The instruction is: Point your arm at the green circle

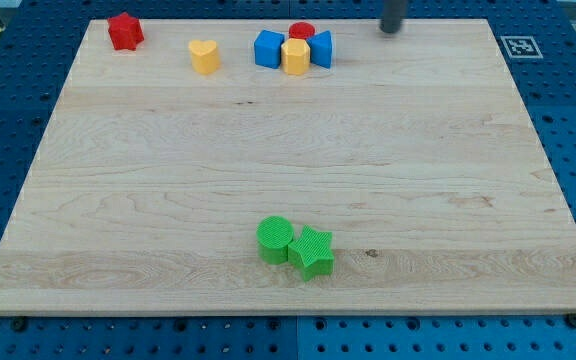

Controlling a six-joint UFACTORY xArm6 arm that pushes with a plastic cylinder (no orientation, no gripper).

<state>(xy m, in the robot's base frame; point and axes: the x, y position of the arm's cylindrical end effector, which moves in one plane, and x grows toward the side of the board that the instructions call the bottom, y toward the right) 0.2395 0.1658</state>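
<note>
The green circle (275, 238) sits near the view's bottom centre of the wooden board (148, 180). A green star (311, 252) touches its right side. My tip (392, 29) is at the view's top, right of centre, at the board's far edge. It is far from the green circle, up and to the right of it. The nearest blocks to the tip are the cluster to its left.
At the view's top are a red star (125, 31), a yellow heart (204, 56), and a tight cluster: a blue block (268, 48), a yellow block (295, 56), a red round block (302, 32) and another blue block (321, 48). A marker tag (519, 46) lies off the board's top right.
</note>
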